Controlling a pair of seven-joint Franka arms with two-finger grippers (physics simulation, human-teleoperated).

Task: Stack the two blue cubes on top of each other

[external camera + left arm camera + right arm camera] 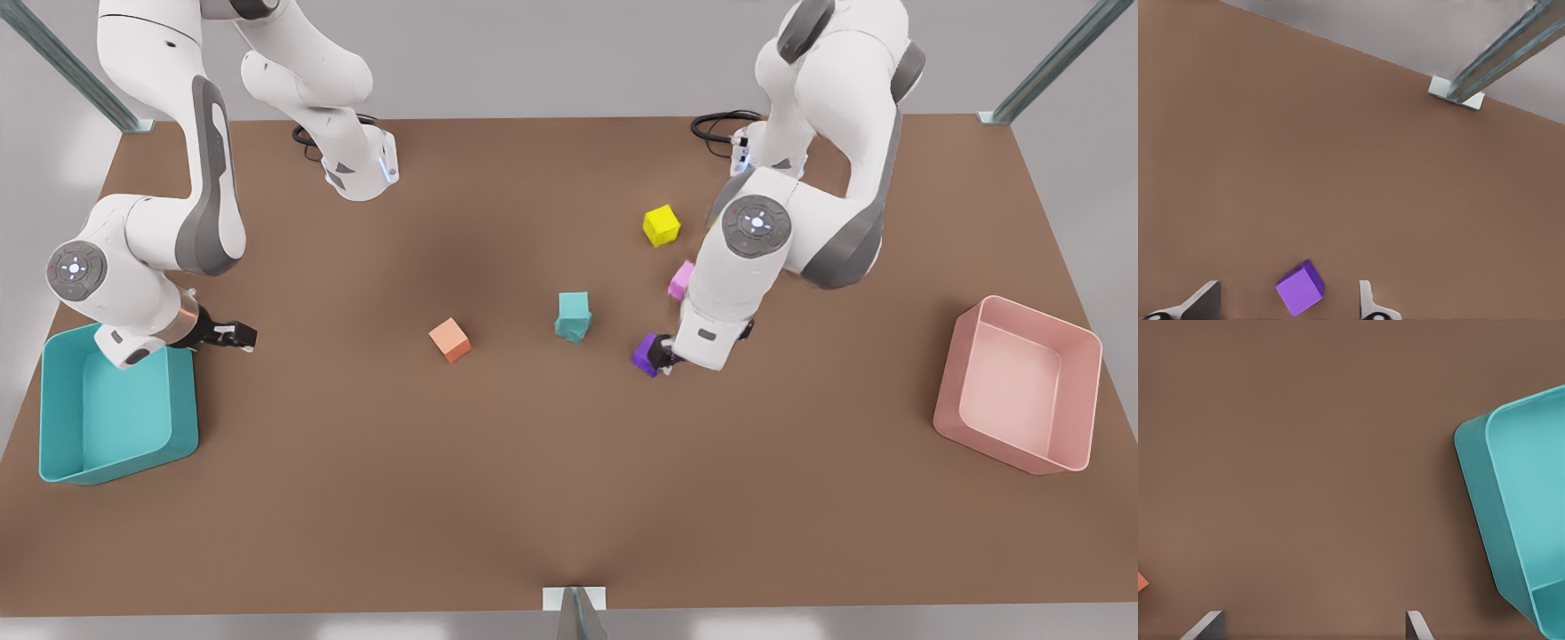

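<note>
Left hand [660,357] spread around purple cube [646,354]

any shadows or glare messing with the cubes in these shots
Front view: soft even light, a dim patch on the table behind the stacked blue cubes, no glare. Left wrist view: the purple cube sits crisp between the open left pincer fingers, shadow faint.

purple cube [646,354] clear of stack, elsewhere open
</note>
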